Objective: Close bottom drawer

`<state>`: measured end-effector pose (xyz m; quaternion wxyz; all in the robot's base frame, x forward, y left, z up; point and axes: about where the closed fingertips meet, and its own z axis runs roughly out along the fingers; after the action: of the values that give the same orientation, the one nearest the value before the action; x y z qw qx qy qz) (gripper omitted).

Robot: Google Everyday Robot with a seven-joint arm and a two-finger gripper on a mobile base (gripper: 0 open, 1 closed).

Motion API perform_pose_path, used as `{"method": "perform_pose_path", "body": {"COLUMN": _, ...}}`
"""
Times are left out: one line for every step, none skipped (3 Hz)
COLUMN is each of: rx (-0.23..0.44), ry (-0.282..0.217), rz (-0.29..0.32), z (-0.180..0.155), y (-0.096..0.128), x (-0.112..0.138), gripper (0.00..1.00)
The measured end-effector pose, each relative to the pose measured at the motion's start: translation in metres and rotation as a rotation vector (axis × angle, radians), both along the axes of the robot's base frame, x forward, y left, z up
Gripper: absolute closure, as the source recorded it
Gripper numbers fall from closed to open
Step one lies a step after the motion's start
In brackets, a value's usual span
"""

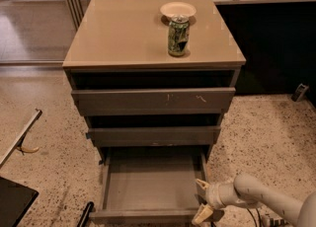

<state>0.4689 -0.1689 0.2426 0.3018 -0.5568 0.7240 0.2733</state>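
Note:
The bottom drawer [148, 184] is pulled far out of the cabinet, showing its shallow grey tray; its dark flat front [143, 216] lies at the lower edge of the view. My gripper [202, 200] is on a pale arm coming in from the lower right. It sits at the drawer's front right corner, open, with one cream finger [201, 185] by the right side wall and the other [201, 215] by the front panel.
The cabinet top [128, 28] holds a green can [177, 36] and a small white bowl [177, 10]. Above the bottom drawer are the scratched top drawer front [153, 101] and the middle front [153, 135]. Speckled floor lies around; a dark object [15, 201] is at lower left.

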Motion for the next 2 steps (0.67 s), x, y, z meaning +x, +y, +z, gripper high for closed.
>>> {"method": "perform_pose_path", "body": {"rx": 0.003, "ry": 0.035, "rz": 0.026, "z": -0.031, "y": 0.007, "x": 0.009, "gripper": 0.0}}
{"method": "perform_pose_path", "body": {"rx": 0.017, "ry": 0.056, "rz": 0.032, "z": -0.05, "y": 0.01, "x": 0.013, "gripper": 0.0}}
